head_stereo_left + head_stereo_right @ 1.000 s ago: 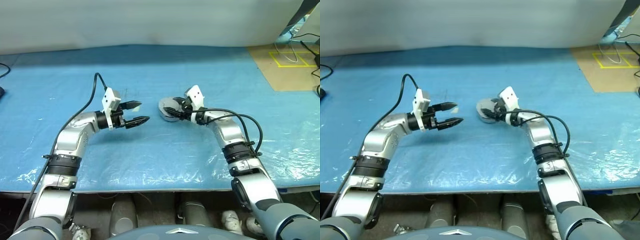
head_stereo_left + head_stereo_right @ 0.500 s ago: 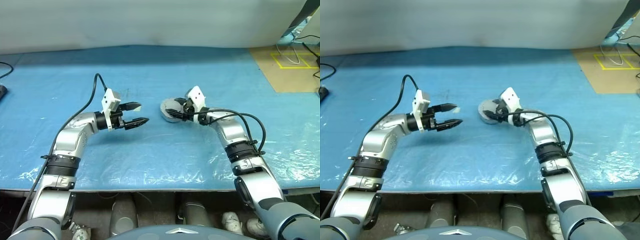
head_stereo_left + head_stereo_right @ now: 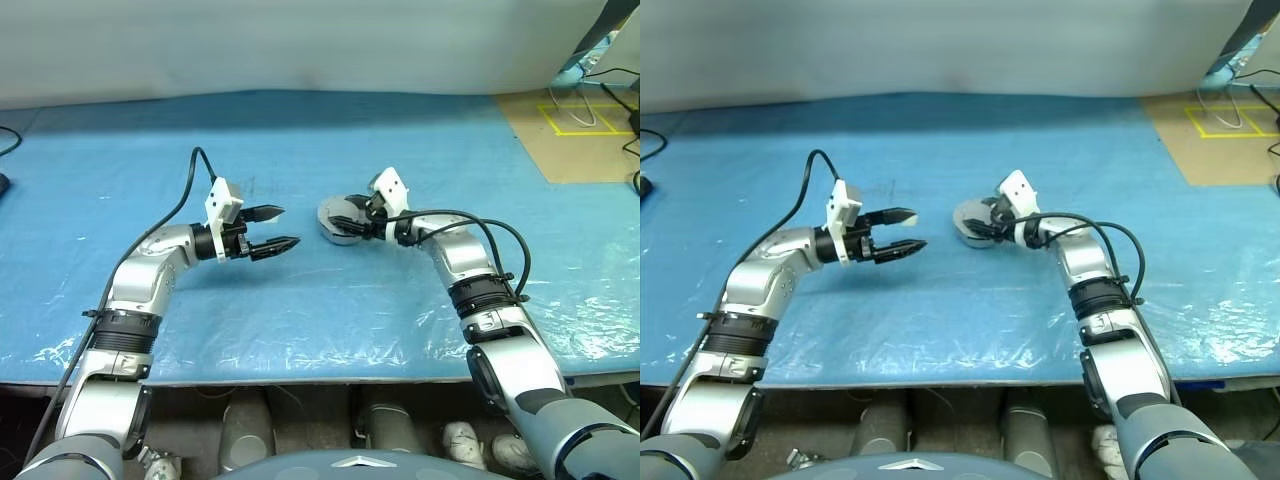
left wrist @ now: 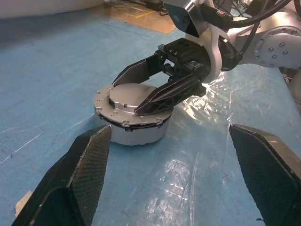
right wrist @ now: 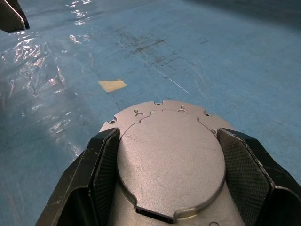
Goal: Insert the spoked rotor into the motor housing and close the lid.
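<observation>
A blue plastic-covered table fills most of the head views, its near edge running just beneath both arms and its far edge meeting a pale backdrop. Wide bare blue lies on the robot's left side and across the far half; a brown cardboard sheet with yellow tape lines sits at the far right corner, well apart from the work.

Near the middle of the table stands the motor housing, a squat round silver cup, with the lid lying flat on top of it (its notched rim and raised centre plate show plainly in both wrist views). A small tan scrap lies on the sheet beside it.

The right gripper reaches in from the right, its two black fingers parted and set either side of the lid's raised centre plate, close against it; whether they actually pinch it cannot be told.

The left gripper hovers to the left of the housing, well apart, pointing toward it with jaws spread wide and nothing between them.
</observation>
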{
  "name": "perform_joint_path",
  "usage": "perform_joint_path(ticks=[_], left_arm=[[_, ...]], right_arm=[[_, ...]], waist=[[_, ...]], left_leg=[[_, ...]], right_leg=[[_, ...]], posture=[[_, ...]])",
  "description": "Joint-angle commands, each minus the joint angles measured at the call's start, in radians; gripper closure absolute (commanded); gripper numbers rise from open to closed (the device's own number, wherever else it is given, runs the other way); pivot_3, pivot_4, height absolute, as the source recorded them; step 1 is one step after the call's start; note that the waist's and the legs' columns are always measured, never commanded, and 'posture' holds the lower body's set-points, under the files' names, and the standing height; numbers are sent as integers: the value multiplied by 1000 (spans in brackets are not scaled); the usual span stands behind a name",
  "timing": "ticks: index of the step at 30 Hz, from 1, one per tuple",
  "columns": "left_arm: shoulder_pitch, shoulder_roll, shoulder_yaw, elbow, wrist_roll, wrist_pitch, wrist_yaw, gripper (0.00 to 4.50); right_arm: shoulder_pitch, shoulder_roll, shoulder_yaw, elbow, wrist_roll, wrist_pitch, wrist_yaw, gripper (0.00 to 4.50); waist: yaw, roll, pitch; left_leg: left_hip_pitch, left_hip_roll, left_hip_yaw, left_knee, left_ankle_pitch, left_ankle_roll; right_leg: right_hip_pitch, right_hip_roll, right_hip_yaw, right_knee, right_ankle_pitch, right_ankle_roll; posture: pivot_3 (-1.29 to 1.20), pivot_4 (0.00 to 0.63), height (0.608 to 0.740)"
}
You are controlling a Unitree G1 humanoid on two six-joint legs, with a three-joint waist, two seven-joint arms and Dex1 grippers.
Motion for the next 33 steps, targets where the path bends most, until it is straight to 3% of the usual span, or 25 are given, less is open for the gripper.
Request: perform_joint_path(ticks=[1,15,33], left_arm=[[2,1,6,-42,-18,4,6,318],[0,-9,1,-50,-18,12,7,318],[4,-9,5,-52,-20,14,13,318]], right_arm=[[-1,-5,13,4,-5,-9,22,1552],[-34,-39,6,-5,2,26,74,1552],[30,-17,43,120,-67,-78,-19,1552]], waist=[[0,0,0],[1,0,0],[0,0,0]], left_leg=[[0,0,0,0,0,0],[-1,0,0,0,0,0],[7,0,0,2,-2,-3]], right_leg=[[0,0,0,0,0,0],[-1,0,0,0,0,0],[7,-1,1,0,0,0]], posture=[[0,150,740],[0,150,740],[0,150,740]])
